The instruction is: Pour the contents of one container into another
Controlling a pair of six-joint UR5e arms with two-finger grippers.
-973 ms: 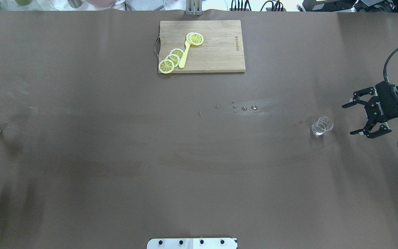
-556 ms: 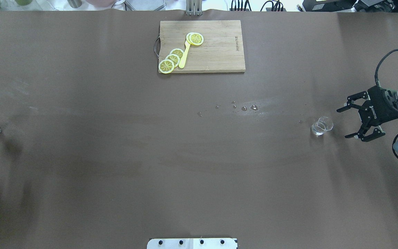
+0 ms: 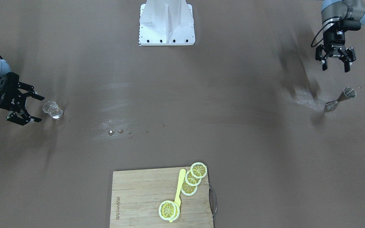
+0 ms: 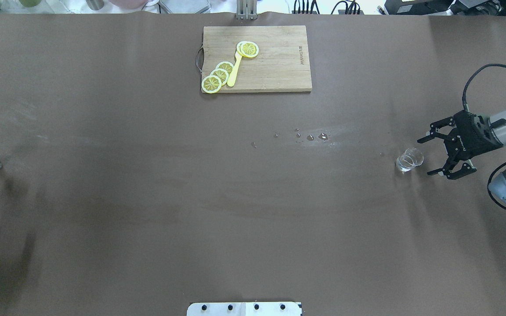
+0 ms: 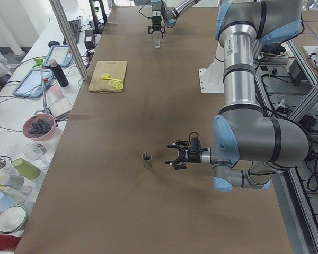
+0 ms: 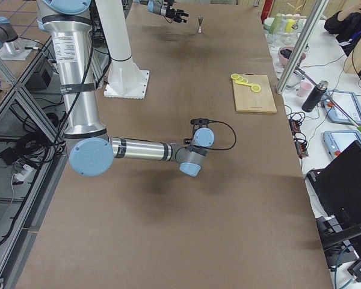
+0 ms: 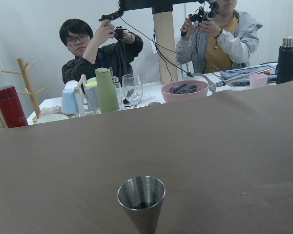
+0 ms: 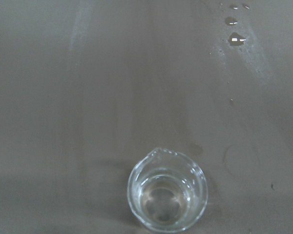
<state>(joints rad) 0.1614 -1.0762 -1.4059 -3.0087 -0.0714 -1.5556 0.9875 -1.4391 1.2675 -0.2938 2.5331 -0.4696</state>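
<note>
The right gripper [image 4: 426, 157] is held wide open just beside the upright cup [image 4: 409, 159], ready to be closed around it, while the left gripper [image 3: 335, 68], likewise spread, is kept near the far-off jigger [image 3: 341, 98].

Right gripper [image 4: 424, 157]: white lettering [image 4: 460, 141] along the black body, seen sideways from overhead. It appears to read ROBOTIQ, but it is small and not fully certain.

Left gripper [image 3: 335, 69]: a short white line of print on the black body in the front-facing view, same style. Too small to read.

Board [image 4: 279, 66]: dark brand mark [image 4: 300, 55] near one short edge, a single word running along that edge. The individual letters cannot be made out in any view.
</note>
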